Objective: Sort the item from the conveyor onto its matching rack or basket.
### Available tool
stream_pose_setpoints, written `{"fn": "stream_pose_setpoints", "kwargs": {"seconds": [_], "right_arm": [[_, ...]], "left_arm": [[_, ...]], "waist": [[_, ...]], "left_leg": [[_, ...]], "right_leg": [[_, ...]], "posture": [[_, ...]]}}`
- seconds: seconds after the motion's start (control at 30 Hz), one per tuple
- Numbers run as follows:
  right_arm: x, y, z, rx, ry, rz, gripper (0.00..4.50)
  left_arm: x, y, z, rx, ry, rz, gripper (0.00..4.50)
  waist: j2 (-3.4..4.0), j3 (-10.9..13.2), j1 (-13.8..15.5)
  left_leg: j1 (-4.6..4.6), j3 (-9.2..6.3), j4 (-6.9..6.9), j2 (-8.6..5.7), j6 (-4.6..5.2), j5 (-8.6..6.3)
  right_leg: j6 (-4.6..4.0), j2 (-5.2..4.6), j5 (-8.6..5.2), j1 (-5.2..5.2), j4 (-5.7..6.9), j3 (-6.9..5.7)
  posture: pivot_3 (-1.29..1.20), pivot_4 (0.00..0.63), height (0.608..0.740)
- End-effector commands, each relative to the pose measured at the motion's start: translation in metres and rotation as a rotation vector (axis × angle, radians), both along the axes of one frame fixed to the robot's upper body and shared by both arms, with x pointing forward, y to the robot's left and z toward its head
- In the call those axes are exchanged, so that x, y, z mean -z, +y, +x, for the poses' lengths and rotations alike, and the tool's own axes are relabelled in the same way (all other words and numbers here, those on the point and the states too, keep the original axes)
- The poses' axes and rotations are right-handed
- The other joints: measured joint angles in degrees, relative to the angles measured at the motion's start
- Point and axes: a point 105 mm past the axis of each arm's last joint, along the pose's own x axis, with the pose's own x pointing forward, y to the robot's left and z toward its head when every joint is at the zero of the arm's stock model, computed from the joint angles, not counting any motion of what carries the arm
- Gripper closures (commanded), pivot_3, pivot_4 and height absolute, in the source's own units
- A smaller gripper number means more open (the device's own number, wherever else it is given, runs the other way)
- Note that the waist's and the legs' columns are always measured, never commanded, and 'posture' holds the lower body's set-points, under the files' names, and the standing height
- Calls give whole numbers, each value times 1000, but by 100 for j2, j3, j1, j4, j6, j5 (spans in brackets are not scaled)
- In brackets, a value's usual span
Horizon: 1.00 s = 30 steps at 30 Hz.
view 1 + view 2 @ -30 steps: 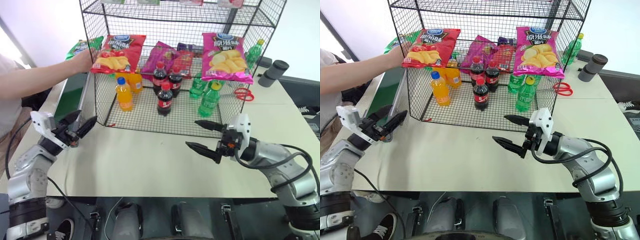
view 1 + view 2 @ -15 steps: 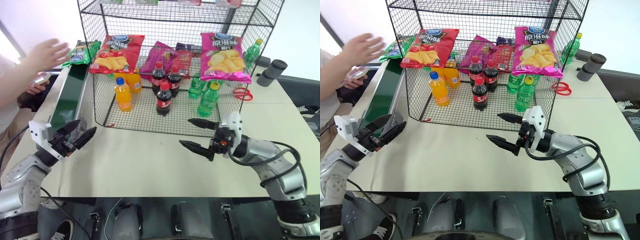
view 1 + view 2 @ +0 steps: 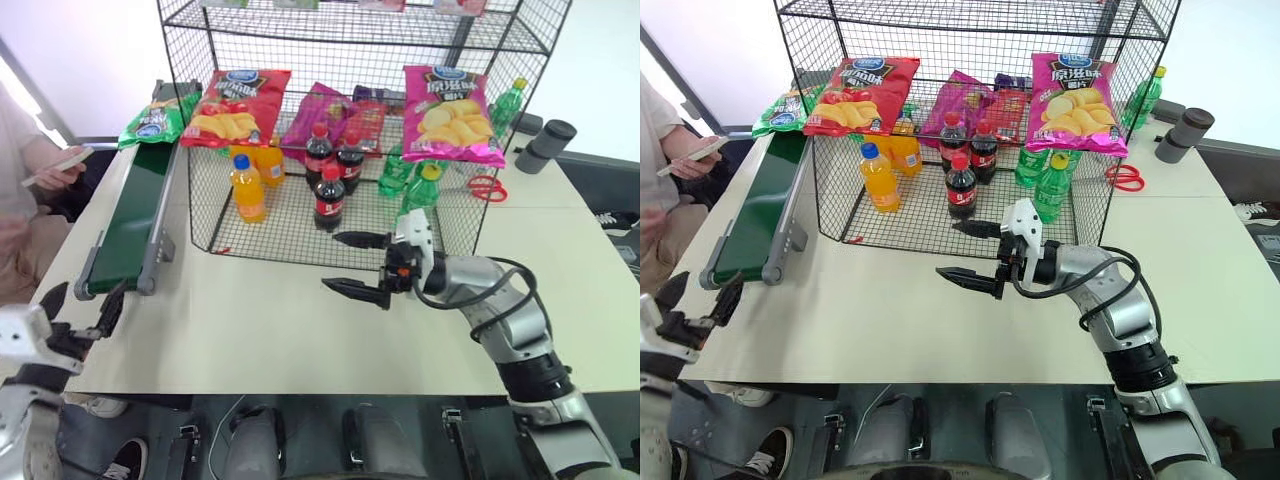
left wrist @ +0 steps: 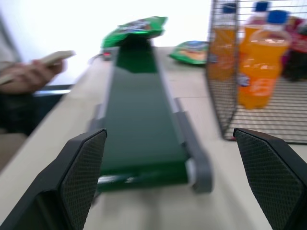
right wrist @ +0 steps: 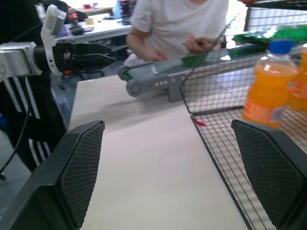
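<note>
1. We find the green crisp bag (image 3: 152, 117) at the far end of the conveyor (image 3: 128, 225), its far edge partly cut off by the corner of the rack (image 3: 195, 150); in the left wrist view it is blurred, and its printing cannot be read there.
2. We see the person (image 3: 662, 170) at the table's left edge only in part; the phone (image 3: 693, 150) they hold is small and hard to make out.
3. The left wrist view adds a second green packet (image 4: 194, 51) lying on the table between the conveyor and the rack. The right wrist view shows the conveyor's grey roller end and an orange bottle (image 5: 268, 91) behind the mesh.
4. Inside the rack we note a red crisp bag (image 3: 235, 105) and a pink crisp bag (image 3: 450, 112) hanging at the front, with cola bottles (image 3: 330, 198) between them.
5. The left gripper (image 3: 82, 312) sits low at the table's near left corner, fingers spread wide, holding nothing.
6. The right gripper (image 3: 358, 263) hangs above the bare tabletop just before the rack, pointing towards the conveyor, fingers equally spread, touching nothing.
</note>
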Motion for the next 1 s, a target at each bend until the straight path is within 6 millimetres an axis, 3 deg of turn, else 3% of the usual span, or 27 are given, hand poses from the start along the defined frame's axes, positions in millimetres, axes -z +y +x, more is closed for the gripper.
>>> {"fn": "stream_pose_setpoints", "kwargs": {"seconds": [0.03,0.33,0.53,0.63,0.73,1.0], "right_arm": [[-8,11,-2,-55,-53,4,83],[-8,21,1,-88,-87,-7,83],[-9,22,2,-82,-90,-2,83],[-14,26,0,-88,-72,31,83],[-13,31,-2,-95,-70,37,83],[-12,33,-2,-79,-65,43,83]], "left_arm": [[-18,13,-10,-94,-68,58,0],[-16,10,-1,-88,-58,119,0],[-14,21,1,-135,-28,244,0],[-13,33,-2,-191,59,507,0],[-13,32,-2,-182,105,736,0],[1,14,2,-23,193,1129,0]], "waist": [[-2,-1,8],[-10,-6,-2],[-10,-6,-19],[-11,-7,-21],[-11,-7,-23],[-10,-7,-27]], "left_leg": [[0,-1,0,-1,0,0],[-1,2,-1,-7,1,-1],[-1,3,-1,-7,1,-1],[-1,4,-3,-6,0,-1],[-2,8,-5,-3,0,-1],[-5,15,-14,7,1,-4]], "right_leg": [[0,-1,0,0,0,0],[0,-1,0,-1,-1,-3],[0,1,0,-3,0,-3],[-1,1,0,-6,0,-3],[-2,0,0,-10,-1,-2],[-14,-26,-6,-17,-4,-1]], "posture": [[0,150,740],[0,150,740],[0,150,740],[0,150,740],[0,150,740],[0,150,740]]}}
